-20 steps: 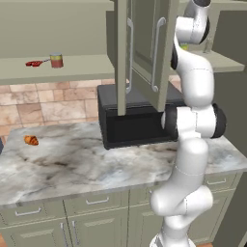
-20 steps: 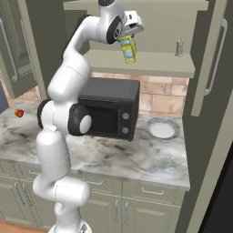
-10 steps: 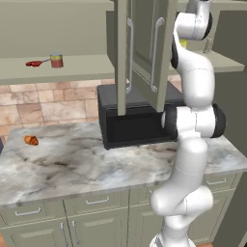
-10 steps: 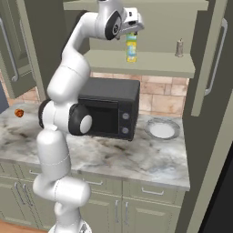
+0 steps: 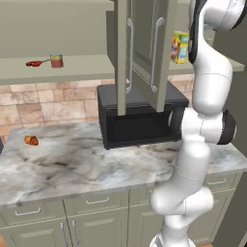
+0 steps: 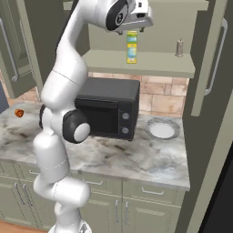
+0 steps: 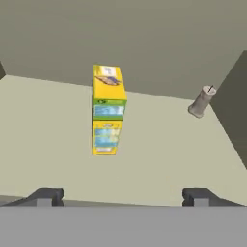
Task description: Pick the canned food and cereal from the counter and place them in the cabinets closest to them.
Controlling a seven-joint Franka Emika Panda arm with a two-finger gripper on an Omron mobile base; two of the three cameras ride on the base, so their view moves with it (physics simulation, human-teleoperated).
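The gripper (image 7: 123, 197) is wide open and holds nothing; its two dark fingertips (image 7: 46, 197) stand far apart at the bottom of the hand view. The cereal (image 7: 108, 110) stands upright on the pale green shelf (image 7: 43, 140) straight ahead of the gripper, a little toward the left fingertip, and it is apart from both fingertips. In the right base view the cereal (image 6: 132, 47) is just below and in front of the gripper (image 6: 142, 19), on the shelf (image 6: 159, 67) of the open cabinets (image 6: 210, 68). A small grey candle (image 7: 202, 102) stands on the same shelf, farther from the gripper than the cereal and toward the right fingertip side, near the cabinet wall.

The canned food (image 5: 56, 60) is far from the gripper, on another shelf (image 5: 72, 70) well to the left in the left base view, with a small flat red thing (image 5: 34, 63) just beside it. In that view the cereal (image 5: 180, 47) shows behind the open door (image 5: 150, 58).

Below the gripper, the bench (image 5: 72, 169) carries a black microwave (image 6: 111, 109), a croissant (image 5: 31, 140) far to the left, and a round plate (image 6: 162, 129) to the right of the microwave.
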